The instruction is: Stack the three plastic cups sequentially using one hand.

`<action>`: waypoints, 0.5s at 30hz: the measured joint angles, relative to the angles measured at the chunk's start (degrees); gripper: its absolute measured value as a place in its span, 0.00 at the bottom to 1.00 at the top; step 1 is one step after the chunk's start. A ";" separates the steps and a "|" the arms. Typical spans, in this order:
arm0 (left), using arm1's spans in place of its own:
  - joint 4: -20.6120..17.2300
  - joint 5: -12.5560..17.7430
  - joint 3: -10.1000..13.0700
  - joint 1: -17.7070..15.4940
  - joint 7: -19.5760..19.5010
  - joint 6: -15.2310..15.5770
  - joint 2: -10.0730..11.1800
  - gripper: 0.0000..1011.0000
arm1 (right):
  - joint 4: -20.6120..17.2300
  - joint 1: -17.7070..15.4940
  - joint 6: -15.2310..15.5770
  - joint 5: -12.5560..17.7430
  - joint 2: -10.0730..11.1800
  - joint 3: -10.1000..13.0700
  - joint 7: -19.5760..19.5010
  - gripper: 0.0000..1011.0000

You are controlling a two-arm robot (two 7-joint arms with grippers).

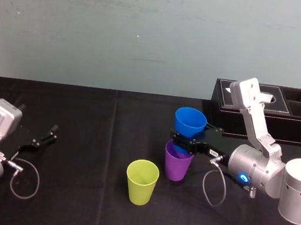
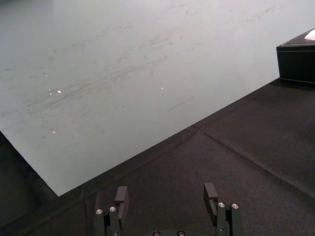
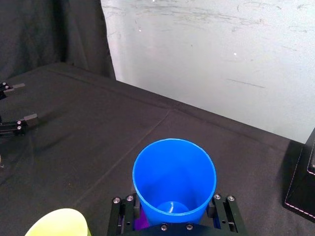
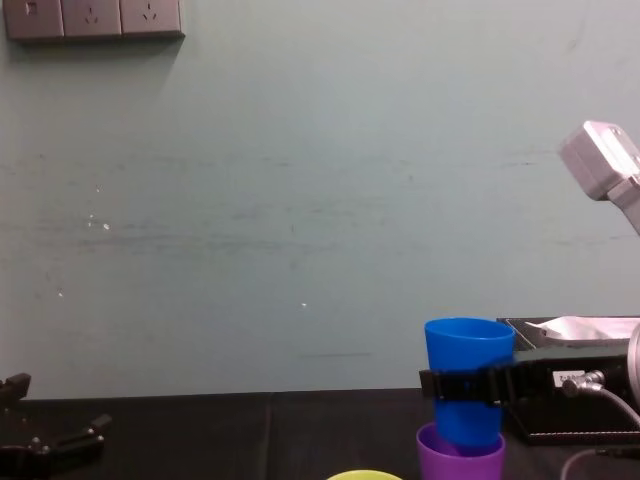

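My right gripper (image 1: 186,140) is shut on the blue cup (image 1: 190,121), one finger on each side of it. The cup is upright, and in the chest view its base (image 4: 468,435) sits just inside the mouth of the purple cup (image 4: 460,458). The purple cup (image 1: 177,164) stands on the black cloth directly below. To its front left, apart from both, stands the yellow-green cup (image 1: 142,182). In the right wrist view the blue cup (image 3: 174,174) has its open mouth up between the fingers (image 3: 124,216). My left gripper (image 1: 44,136) rests open at the far left of the table.
A black tissue box (image 1: 265,112) stands at the back right, behind my right arm. A grey cable (image 1: 210,184) loops below the right wrist. A pale wall (image 1: 148,36) rises close behind the table's far edge.
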 joint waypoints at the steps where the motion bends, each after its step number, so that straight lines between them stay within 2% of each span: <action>1: 0.00 0.00 0.00 0.00 0.00 0.00 0.00 0.99 | 0.11 0.05 -0.09 0.00 -0.01 -0.08 -0.01 0.71; 15: 0.00 0.00 0.00 0.00 0.00 0.00 0.00 0.99 | 1.56 0.73 -0.95 -0.02 -0.39 -1.30 0.01 0.71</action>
